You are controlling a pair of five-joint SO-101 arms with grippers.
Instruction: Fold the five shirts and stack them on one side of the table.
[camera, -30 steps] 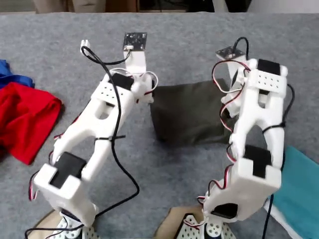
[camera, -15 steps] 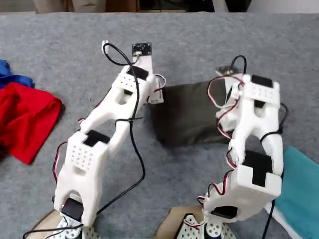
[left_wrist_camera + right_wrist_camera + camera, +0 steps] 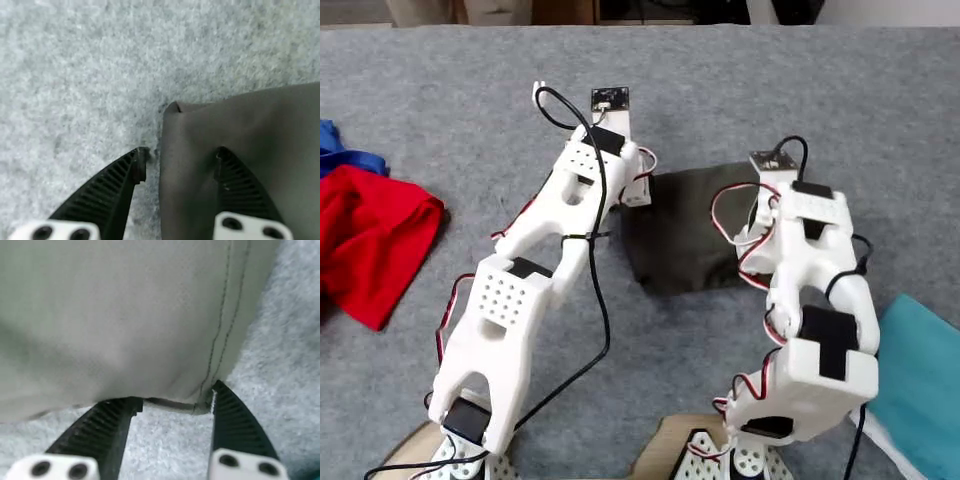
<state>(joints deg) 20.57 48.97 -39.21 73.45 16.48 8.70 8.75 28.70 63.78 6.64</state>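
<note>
Nearest you, the teal shirt (image 3: pixel 920 370) by the right arm (image 3: pixel 810 290) base hasn't budged. The left arm (image 3: pixel 535 270) has lowered its gripper toward the cloth. The right arm has tucked its wrist down toward the cloth.

Net result: both grippers have arrived at the folded dark shirt (image 3: pixel 685 235) mid-table, one at each side edge. This looks like setup for a pinch, either a further fold or the carry to a stack. Nothing is grabbed yet.

- **Left gripper** (image 3: pixel 180 155): jaws spread, straddling the shirt's edge close to a corner. One finger (image 3: pixel 125 185) is on the bare table (image 3: pixel 720 90) just beside the edge; the other rests on top of the cloth.
- **Right gripper** (image 3: pixel 175 396): jaws spread too. The stitched hem corner sits right at the tips, with cloth between them but not clamped.

My guess is you close both next. Watch the left side: it may catch only the top layer.

Farther out on the left, the red shirt (image 3: pixel 375 245) and, behind it, the blue shirt (image 3: pixel 335 150) are still crumpled and unmoved.
</note>
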